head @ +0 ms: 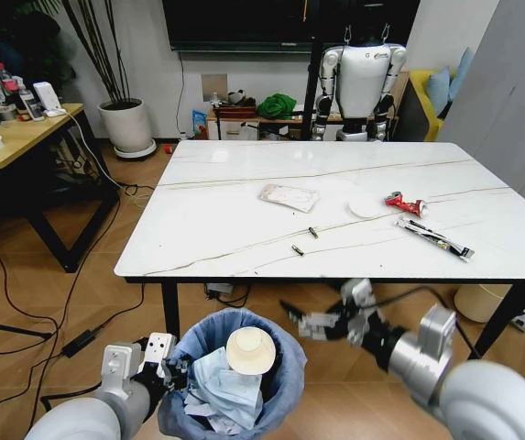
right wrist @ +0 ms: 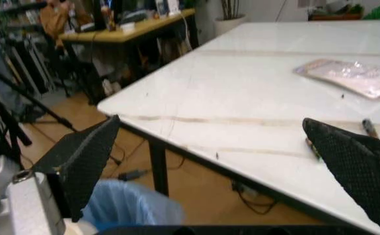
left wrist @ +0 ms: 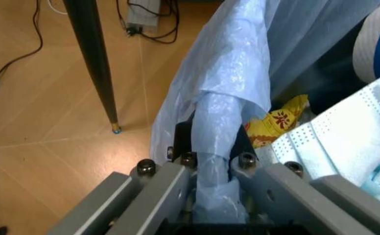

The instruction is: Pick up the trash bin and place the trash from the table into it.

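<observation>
Clamping the trash bin (head: 276,390) rim below the tabletop's (head: 225,238) near edge, the left claw (head: 163,367) holds on while the right claw (head: 322,321), fingers apart, hovers just right.

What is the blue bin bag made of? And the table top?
The bin bag looks like thin, shiny plastic: it crinkles where the left gripper pinches it. The table top looks like glossy white marble or an imitation, judging by its thin veins.

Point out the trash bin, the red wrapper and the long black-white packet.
trash bin (head: 285,385): head view, right side of the blue bag liner.
red wrapper (head: 405,203): head view, middle of the wrapper on the table.
long black-white packet (head: 433,237): head view, midway along the packet.
</observation>
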